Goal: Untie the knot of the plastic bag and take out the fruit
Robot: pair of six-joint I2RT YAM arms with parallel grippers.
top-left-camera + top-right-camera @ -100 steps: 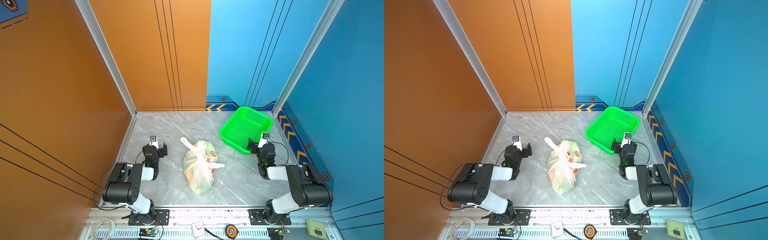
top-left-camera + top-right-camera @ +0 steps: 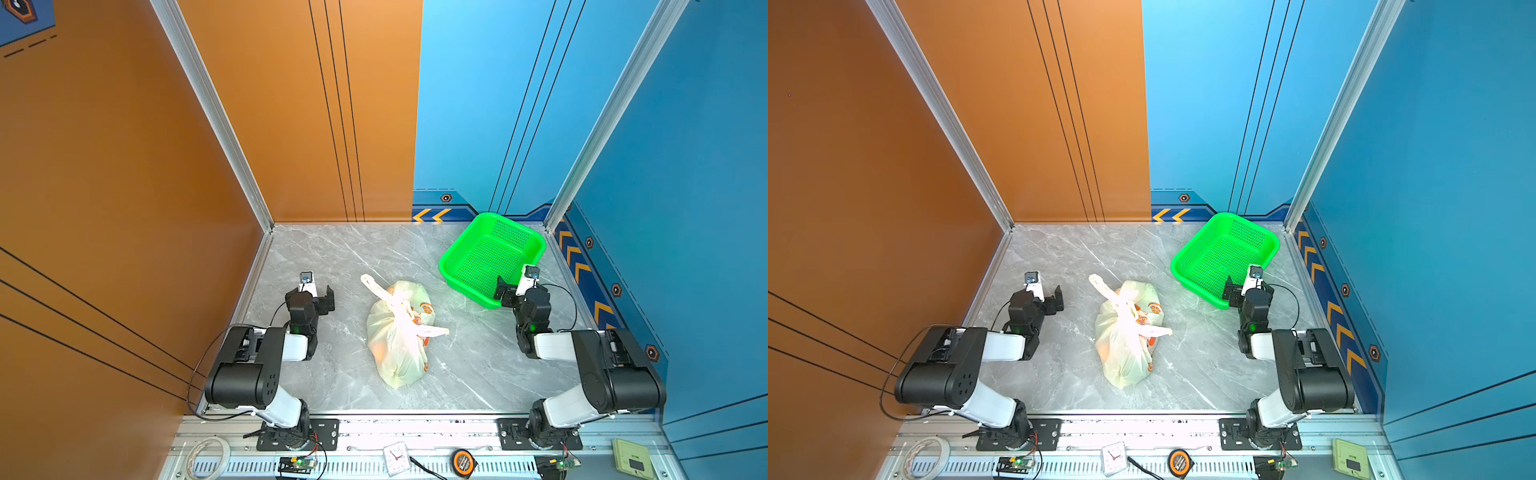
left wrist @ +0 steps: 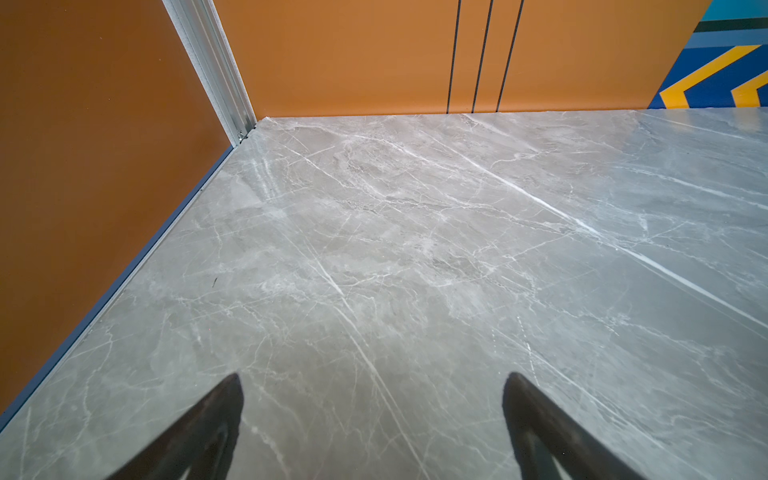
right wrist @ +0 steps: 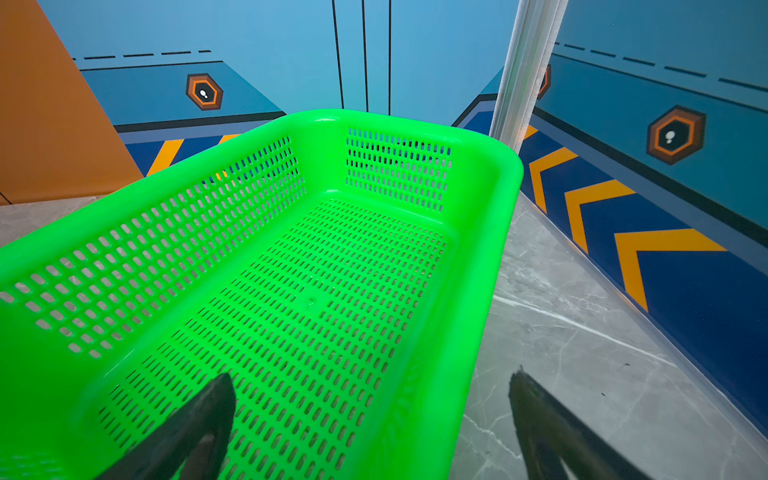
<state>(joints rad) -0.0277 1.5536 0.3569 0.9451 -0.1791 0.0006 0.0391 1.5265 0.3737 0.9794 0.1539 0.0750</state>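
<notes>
The plastic bag [image 2: 397, 345] [image 2: 1125, 349] lies on the marble table between the two arms, pale cream with printed orange slices. Its knot [image 2: 401, 305] [image 2: 1128, 306] sits on top, with one strap end pointing far-left and another pointing right. The fruit [image 2: 378, 351] shows only as dim orange shapes through the plastic. My left gripper [image 2: 319, 292] [image 2: 1045, 293] [image 3: 374, 382] is open over bare marble, left of the bag and apart from it. My right gripper [image 2: 514, 286] [image 2: 1241, 287] [image 4: 371, 374] is open and empty, with its jaws on either side of the green basket's near rim.
The green perforated basket [image 2: 536, 245] [image 2: 1273, 243] [image 4: 498, 208] stands empty at the far right corner. Orange walls close the left and back, blue walls the right. A small clock [image 2: 397, 457], a tape measure [image 2: 462, 460] and a tape roll [image 2: 208, 455] lie on the front rail.
</notes>
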